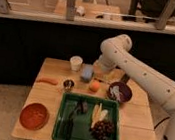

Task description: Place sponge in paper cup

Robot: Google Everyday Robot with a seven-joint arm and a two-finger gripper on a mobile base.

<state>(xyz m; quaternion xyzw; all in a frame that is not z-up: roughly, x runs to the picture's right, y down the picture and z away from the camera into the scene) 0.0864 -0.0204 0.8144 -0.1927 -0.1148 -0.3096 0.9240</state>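
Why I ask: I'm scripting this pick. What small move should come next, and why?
Probably ease the hand a little left and down onto the sponge. The hand is well up, just right of the sponge and above the orange. The sponge seems to lie on the table beside the cup, not yet in it, so it likely needs grasping first.

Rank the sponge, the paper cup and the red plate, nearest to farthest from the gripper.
The gripper hangs just picture-right of the sponge, behind the orange.
1. Sponge, right beside it on the picture-left.
2. Paper cup, farther left, toward the far edge.
3. Red plate, at the near left corner.
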